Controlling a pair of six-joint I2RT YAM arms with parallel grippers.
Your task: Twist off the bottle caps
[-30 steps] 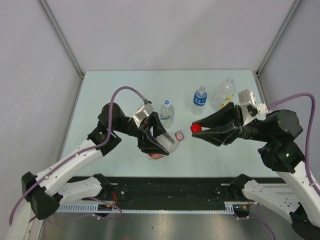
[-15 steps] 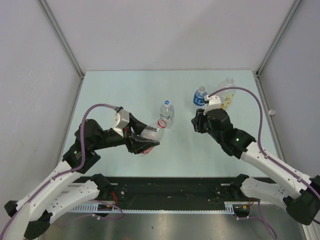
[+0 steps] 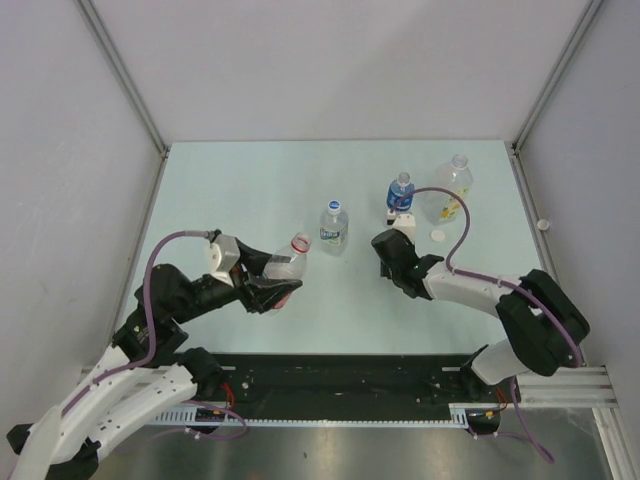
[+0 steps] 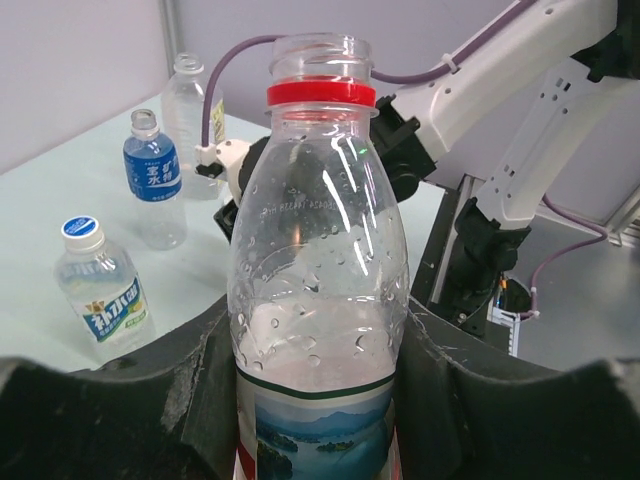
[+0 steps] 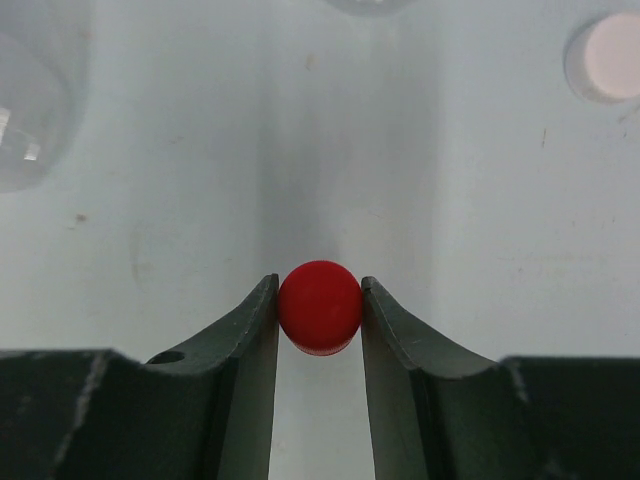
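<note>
My left gripper [image 3: 272, 290] is shut on the small red-labelled bottle [image 3: 291, 262], held tilted above the table. In the left wrist view, the bottle [image 4: 318, 250] stands between the fingers [image 4: 200, 360] with an open neck and only its red ring on. My right gripper [image 5: 320, 300] is shut on the red cap [image 5: 320, 307], just above the table. From above, this gripper [image 3: 388, 252] points down in front of the blue-labelled bottle [image 3: 400, 194], and the cap is hidden. The white-and-blue bottle [image 3: 334, 226] has its blue cap [image 4: 80, 228] on. The larger bottle [image 3: 455, 182] stands behind.
A loose white cap [image 3: 437, 235] lies on the table [image 3: 240, 190] to the right of my right gripper and shows in the right wrist view [image 5: 610, 45]. Grey walls close in the table on three sides. A black rail [image 3: 340, 385] runs along the near edge.
My right gripper has moved down with the red cap, from mid-air to just above the table. My left arm has drawn the opened bottle back to the left.
</note>
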